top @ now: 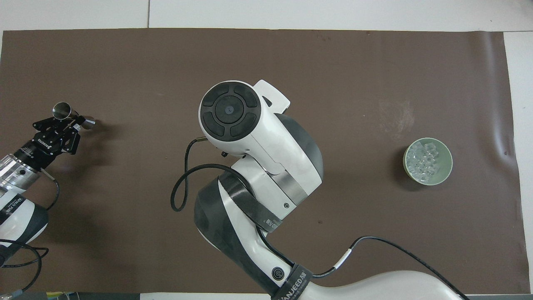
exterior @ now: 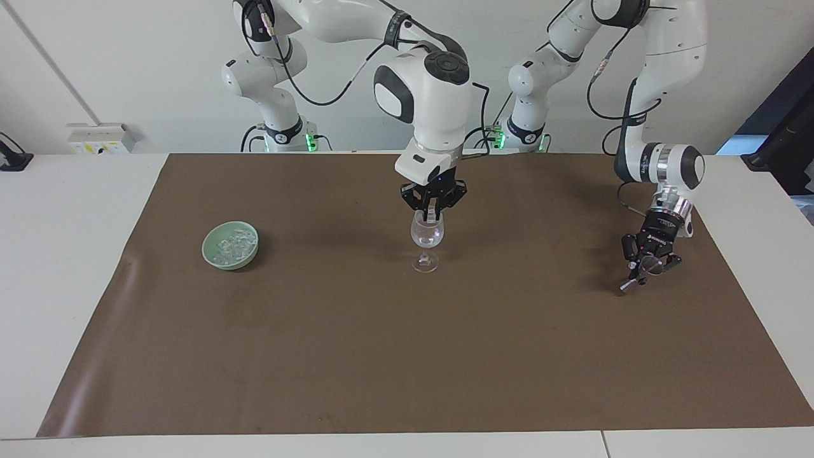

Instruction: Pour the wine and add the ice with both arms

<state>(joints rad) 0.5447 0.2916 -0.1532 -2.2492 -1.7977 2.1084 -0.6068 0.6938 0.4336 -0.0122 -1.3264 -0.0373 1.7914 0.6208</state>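
Note:
A clear stemmed glass (exterior: 426,236) stands upright at the middle of the brown mat. My right gripper (exterior: 432,213) hangs straight down with its tips at the glass's rim. In the overhead view the right arm hides both the gripper and the glass. The ice (exterior: 233,242) lies as several small clear chunks in a pale green bowl (exterior: 213,256) toward the right arm's end; the ice (top: 424,160) and bowl (top: 447,171) also show from overhead. My left gripper (exterior: 643,267) is shut on a small metal jigger (exterior: 651,264), tilted just above the mat at the left arm's end. In the overhead view the left gripper (top: 62,121) holds the jigger (top: 62,110) too.
The brown mat (exterior: 407,356) covers most of the white table (exterior: 70,254). A black cable (top: 183,183) loops off the right arm's wrist. A dark object (exterior: 13,159) sits at the table's edge past the right arm's end.

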